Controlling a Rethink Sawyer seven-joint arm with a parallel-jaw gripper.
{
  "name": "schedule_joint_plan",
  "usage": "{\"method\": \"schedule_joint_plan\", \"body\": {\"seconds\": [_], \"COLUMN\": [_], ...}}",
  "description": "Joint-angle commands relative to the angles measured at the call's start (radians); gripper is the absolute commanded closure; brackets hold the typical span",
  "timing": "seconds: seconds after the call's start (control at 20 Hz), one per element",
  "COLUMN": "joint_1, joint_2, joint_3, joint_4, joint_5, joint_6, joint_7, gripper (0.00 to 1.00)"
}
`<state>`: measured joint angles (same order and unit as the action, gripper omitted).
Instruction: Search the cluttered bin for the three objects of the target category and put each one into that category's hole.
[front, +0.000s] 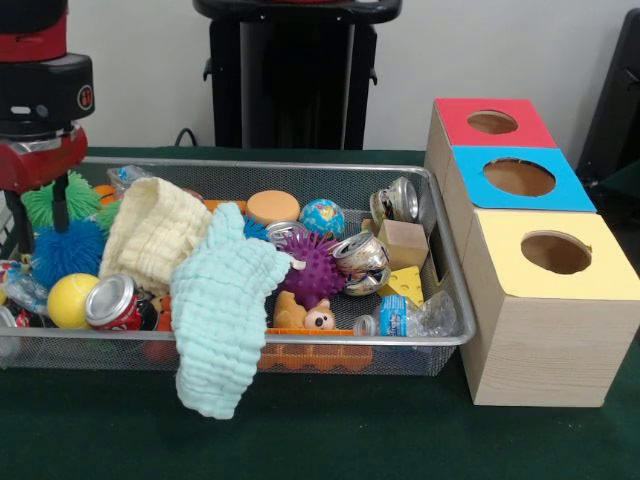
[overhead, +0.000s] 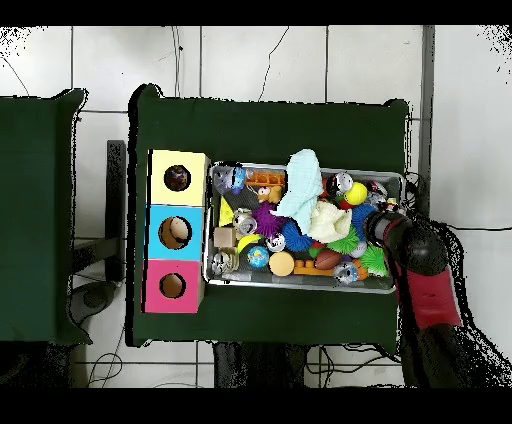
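Front view has my arm (front: 40, 90) down at the nine o'clock end of the table (front: 330, 440), and my end effector is released. Next in size, the bin (front: 300, 168) sits across the middle, packed full. At three o'clock stands the yellow-topped box (front: 545, 330), just beside the bin, its hole (front: 556, 252) facing up and free. Draped over the bin's front rim is the mint cloth (front: 222, 320), beside the cream cloth (front: 150, 232). Smaller still: crushed cans (front: 362, 258), a red can (front: 112, 303), a purple spiky ball (front: 312, 268). My worry: those cloths hide things and could snag on me and drag clutter over the rim.
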<state>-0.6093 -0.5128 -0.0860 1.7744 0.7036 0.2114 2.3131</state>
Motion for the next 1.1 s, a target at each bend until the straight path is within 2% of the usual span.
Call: {"method": "schedule_joint_plan", "body": {"seconds": [0.05,0.2,0.35,0.65,0.9,1.1], "joint_1": [0.025,0.022,-0.008,-0.054,-0.056,-0.076], "joint_2": [0.024,0.031,0.064,0.108,0.122,0.124], "joint_3": [0.042,0.028,-0.008,-0.034,-0.065,-0.058], "joint_4": [0.0,-0.014,-0.063,-0.136,-0.194,-0.215], "joint_5": [0.002,-0.006,-0.039,-0.097,-0.131,-0.157], "joint_6": [0.058,0.05,0.045,0.005,0.043,0.061], "joint_7": [0.157,0.145,0.092,0.025,0.026,0.021], "gripper": [0.0,0.0,0.0,0.0,0.0,0.0]}}
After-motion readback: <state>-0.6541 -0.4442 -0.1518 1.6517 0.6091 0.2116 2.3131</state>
